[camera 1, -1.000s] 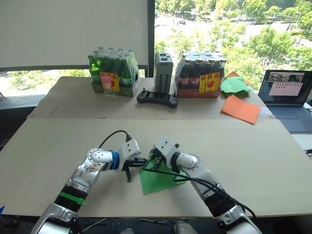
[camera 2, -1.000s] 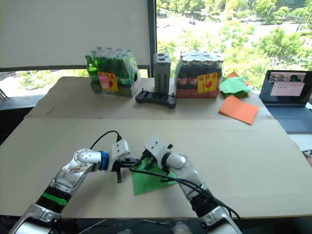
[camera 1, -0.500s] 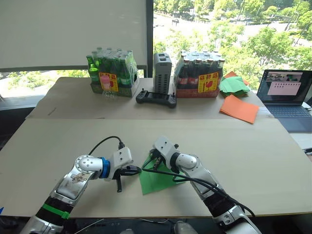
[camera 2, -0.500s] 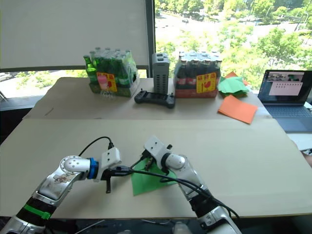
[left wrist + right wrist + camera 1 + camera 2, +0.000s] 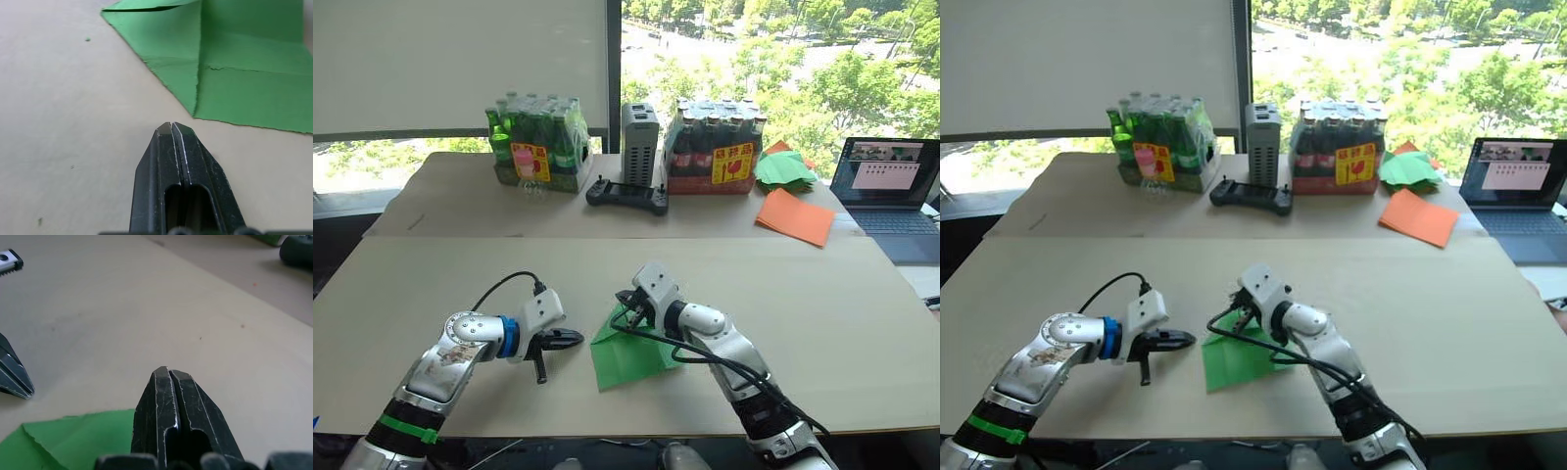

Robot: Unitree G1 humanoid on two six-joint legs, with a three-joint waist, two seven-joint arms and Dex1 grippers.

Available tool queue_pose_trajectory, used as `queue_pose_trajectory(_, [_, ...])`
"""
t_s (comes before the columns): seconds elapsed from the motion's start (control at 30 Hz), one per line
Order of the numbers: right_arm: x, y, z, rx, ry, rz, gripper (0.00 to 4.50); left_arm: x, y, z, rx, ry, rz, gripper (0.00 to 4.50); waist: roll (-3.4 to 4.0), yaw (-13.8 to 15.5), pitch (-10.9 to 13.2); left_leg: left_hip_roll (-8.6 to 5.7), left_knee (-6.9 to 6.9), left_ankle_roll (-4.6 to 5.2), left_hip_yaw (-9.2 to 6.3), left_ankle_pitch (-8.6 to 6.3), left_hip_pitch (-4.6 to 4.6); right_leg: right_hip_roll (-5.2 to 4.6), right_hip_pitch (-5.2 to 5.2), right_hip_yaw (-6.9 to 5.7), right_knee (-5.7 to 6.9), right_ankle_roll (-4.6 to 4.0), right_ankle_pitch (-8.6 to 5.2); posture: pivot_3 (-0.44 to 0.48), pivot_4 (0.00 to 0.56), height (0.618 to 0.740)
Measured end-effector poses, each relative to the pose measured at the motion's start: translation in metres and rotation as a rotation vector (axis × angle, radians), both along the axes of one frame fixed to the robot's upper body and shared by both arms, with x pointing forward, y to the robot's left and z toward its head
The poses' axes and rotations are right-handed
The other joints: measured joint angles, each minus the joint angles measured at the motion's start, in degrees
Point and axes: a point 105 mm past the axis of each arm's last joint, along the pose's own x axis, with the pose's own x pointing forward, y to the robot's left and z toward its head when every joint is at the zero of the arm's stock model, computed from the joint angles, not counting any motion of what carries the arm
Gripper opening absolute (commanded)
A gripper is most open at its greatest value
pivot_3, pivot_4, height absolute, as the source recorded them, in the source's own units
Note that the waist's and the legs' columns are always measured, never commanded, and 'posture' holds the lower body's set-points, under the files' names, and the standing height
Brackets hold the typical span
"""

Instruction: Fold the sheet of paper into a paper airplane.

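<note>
The sheet of paper (image 5: 625,354), bright green and partly folded, is seen lying on the near part of the pale surface (image 5: 822,323), roughly at its middle. Creases are visible across it, and its far left corner is folded into a slanted edge.

The left tool (image 5: 570,339) is clenched, its two black fingers pressed together with nothing between them. It is held low over the surface just to the left of the paper, apart from it, with its tip pointed toward the paper's left edge.

The right tool (image 5: 168,374) is also clenched on nothing, as is shown in the right wrist view. It is positioned above the far edge of the paper; whether the paper is touched by it cannot be told.

On the far part of the surface a pack of green bottles (image 5: 536,145) is placed at the left, a pack of dark bottles (image 5: 720,147) to its right, and a grey box (image 5: 640,144) between the two. A black controller (image 5: 626,197) lies just in front of the box. Further right, orange sheets (image 5: 795,216) are laid near a heap of green papers (image 5: 785,169), and a laptop (image 5: 889,188) is set at the far right edge.
</note>
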Motion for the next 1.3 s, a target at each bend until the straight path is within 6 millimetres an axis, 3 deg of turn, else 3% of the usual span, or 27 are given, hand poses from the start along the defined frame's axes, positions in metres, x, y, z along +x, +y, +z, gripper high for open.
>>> queue_pose_trajectory(0.07, [-0.003, -0.006, 0.017, 0.040, -0.023, -0.005, 0.00, 0.008, -0.001, 0.017, -0.020, -0.047, 0.003, 0.01, 0.00, 0.4, 0.0, -0.01, 0.00, 0.00, 0.00, 0.00, 0.01, 0.00, 0.02, -0.02, -0.02, 0.00, 0.00, 0.000, 0.150, 0.740])
queue_pose_trajectory(0.17, [-0.007, -0.009, 0.022, 0.051, -0.010, 0.000, 0.00, 0.013, -0.006, 0.026, -0.030, -0.082, -0.018, 0.01, 0.01, 0.5, 0.0, -0.01, 0.00, 0.00, 0.03, 0.00, 0.00, -0.01, 0.03, -0.01, -0.05, 0.00, 0.00, 0.000, 0.150, 0.740])
queue_pose_trajectory(0.43, [-0.007, -0.082, -0.015, -0.167, 0.124, -0.113, 0.00, 0.005, -0.047, -0.002, -0.077, -0.005, -0.129, 0.01, -0.02, 1.1, 0.0, -0.05, 0.00, 0.00, 0.05, 0.00, -0.07, -0.04, 0.06, 0.01, -0.17, 0.02, -0.01, 0.000, 0.150, 0.740])
queue_pose_trajectory(0.6, [-0.021, -0.105, -0.031, -0.256, 0.204, -0.097, 0.00, 0.009, -0.052, -0.012, -0.046, -0.008, -0.146, 0.01, -0.03, 0.6, 0.0, -0.03, 0.00, 0.01, 0.03, 0.00, -0.01, 0.02, 0.08, 0.02, -0.09, 0.02, -0.02, 0.000, 0.150, 0.740])
queue_pose_trajectory(0.7, [-0.033, -0.108, -0.043, -0.307, 0.252, -0.056, 0.00, 0.010, -0.051, -0.019, -0.014, -0.014, -0.158, 0.01, -0.03, 0.6, 0.0, -0.04, 0.00, 0.00, 0.05, 0.00, -0.02, 0.01, 0.08, 0.05, -0.11, 0.03, -0.02, 0.000, 0.150, 0.740])
queue_pose_trajectory(1.03, [-0.049, -0.114, -0.046, -0.377, 0.270, 0.015, 0.00, 0.011, -0.052, -0.020, 0.032, -0.077, -0.221, 0.01, -0.04, 1.1, 0.0, -0.04, 0.01, 0.01, 0.04, 0.00, 0.06, -0.01, 0.24, 0.02, -0.17, 0.06, -0.04, 0.000, 0.150, 0.740])
queue_pose_trajectory(1.3, [-0.054, -0.088, -0.053, -0.211, 0.314, 0.085, 0.00, 0.012, -0.050, -0.021, 0.041, -0.082, -0.219, 0.01, -0.04, 0.7, 0.0, -0.03, 0.01, 0.01, 0.05, 0.00, 0.27, 0.01, 0.36, 0.05, -0.09, 0.13, -0.08, 0.000, 0.150, 0.740])
